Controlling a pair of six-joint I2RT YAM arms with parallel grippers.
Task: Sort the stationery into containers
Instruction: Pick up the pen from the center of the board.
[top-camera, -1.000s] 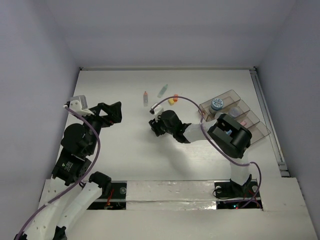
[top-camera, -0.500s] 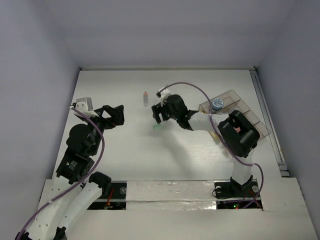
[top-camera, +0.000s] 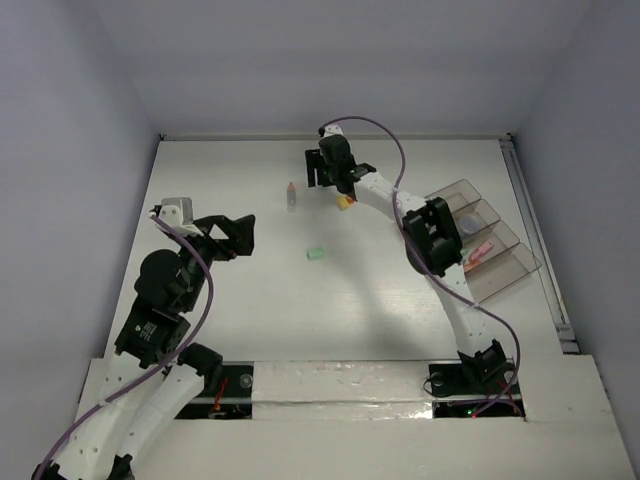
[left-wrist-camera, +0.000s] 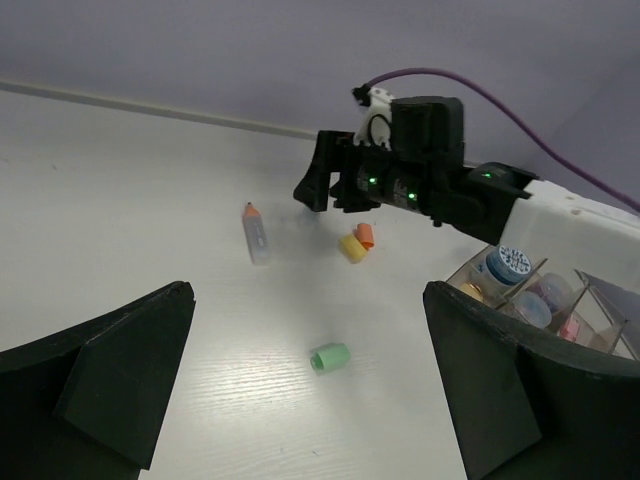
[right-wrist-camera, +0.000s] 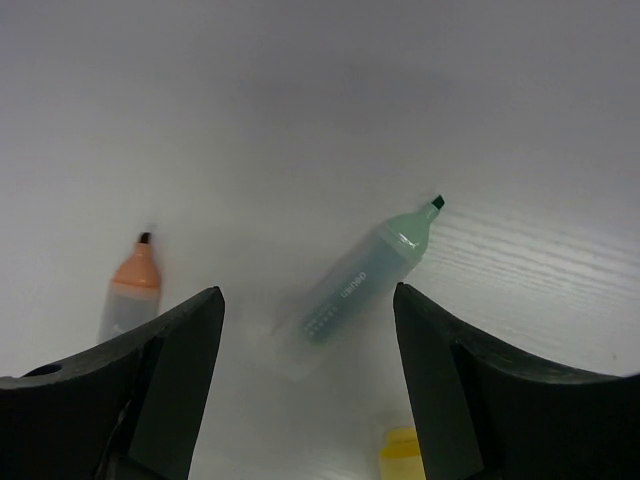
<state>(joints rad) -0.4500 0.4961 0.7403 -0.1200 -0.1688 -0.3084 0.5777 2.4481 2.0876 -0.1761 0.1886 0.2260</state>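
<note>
A green pen (right-wrist-camera: 365, 275) lies on the table between my right gripper's (right-wrist-camera: 308, 335) open fingers; they do not touch it. In the top view this gripper (top-camera: 320, 178) is at the far middle and hides the pen. An orange pen (top-camera: 291, 195) lies to its left and also shows in the right wrist view (right-wrist-camera: 130, 290). Yellow and orange erasers (top-camera: 345, 202) lie to its right. A green eraser (top-camera: 314, 254) lies mid-table, ahead of my open, empty left gripper (top-camera: 240, 232). The smoky-brown organiser tray (top-camera: 500, 262) stands at the right.
The right arm stretches over the tray's far left end. The tray holds a blue-white tub (left-wrist-camera: 512, 263) and pink items (top-camera: 480, 248). The white walls rise just behind the right gripper. The left wrist view shows the green eraser (left-wrist-camera: 329, 356) and the orange pen (left-wrist-camera: 257, 232).
My right arm has swung from mid-table to the far edge, over the green pen. The green eraser now shows where the gripper was. The left gripper has shifted slightly.
</note>
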